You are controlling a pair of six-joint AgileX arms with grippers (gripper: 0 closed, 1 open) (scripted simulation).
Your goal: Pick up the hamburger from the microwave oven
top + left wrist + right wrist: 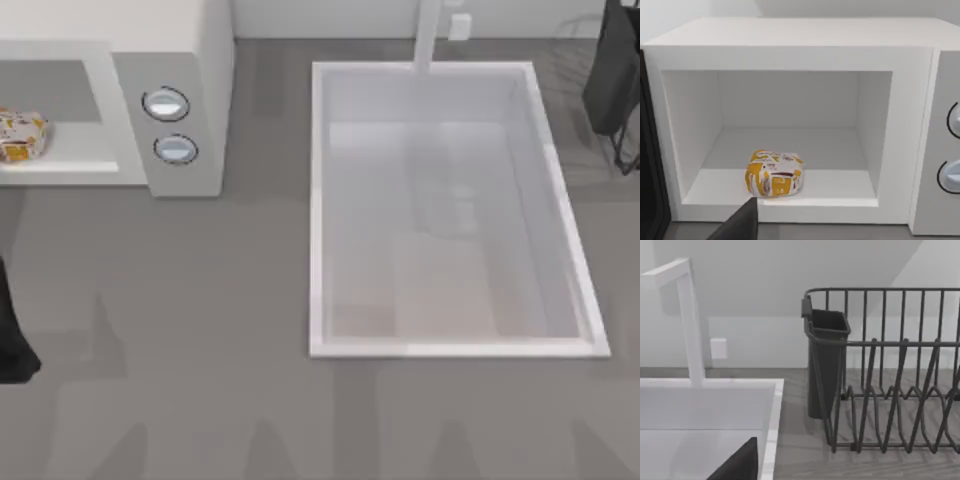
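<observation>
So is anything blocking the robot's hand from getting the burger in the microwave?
Nothing visible blocks it. The hamburger sits near the front edge of the microwave oven, whose cavity faces the left wrist camera with no door across the opening. A dark part of the left gripper shows just below the burger.

Grey counter [200, 300] holds white sink [320, 200], dark rack [890, 390].

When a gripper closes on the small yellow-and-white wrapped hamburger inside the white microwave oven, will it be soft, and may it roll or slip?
The small yellow-and-white wrapped hamburger looks creased and lumpy, so it probably yields under a squeeze. It sits flat and low on the floor of the white microwave oven, so rolling seems unlikely. Its wrapper looks smooth, so it might slide when pushed.
</observation>
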